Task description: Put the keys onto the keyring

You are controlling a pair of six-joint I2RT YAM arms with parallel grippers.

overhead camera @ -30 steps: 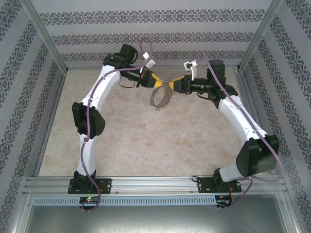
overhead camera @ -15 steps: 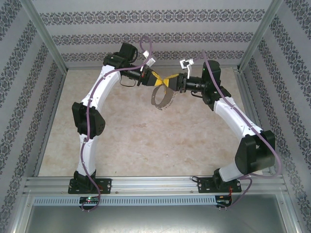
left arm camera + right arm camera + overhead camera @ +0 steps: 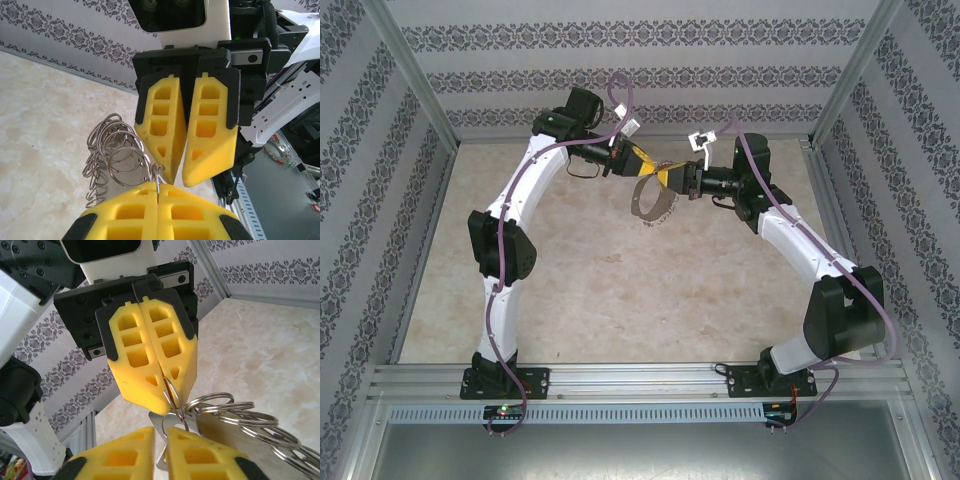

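The left claw (image 3: 157, 196) is clenched, its yellow foam fingers pressed together on a thin wire loop at the rim of the keyring (image 3: 640, 210). The right claw (image 3: 160, 434) meets it nose to nose. Its fingers are drawn in to a narrow slit around a thin wire of the keyring, and a small silvery tab (image 3: 158, 424) hangs just below them. I cannot tell whether that tab is the key.

The keyring hangs below the two claws, in the air above the far middle of the counter (image 3: 620, 290). It is a thin grey hoop, and a fringe of small wire loops (image 3: 97, 167) fans out along one side of it.

The main risk is a slip. The wire is thin, the foam is soft, and each hold is only at the fingertips, so a small twist or pull by either arm could work the metal free and drop the hoop to the counter. The fingertips sit almost against each other, so closing in further would likely press foam on foam and lever the wire out of line. The crowded loops beside the hold could also snag it.

The counter is pale and marbled. Patterned walls (image 3: 620, 80) and aluminium posts (image 3: 415, 80) enclose it, and purple cables (image 3: 620, 100) arch over the wrists. The hoop has open space all round it.
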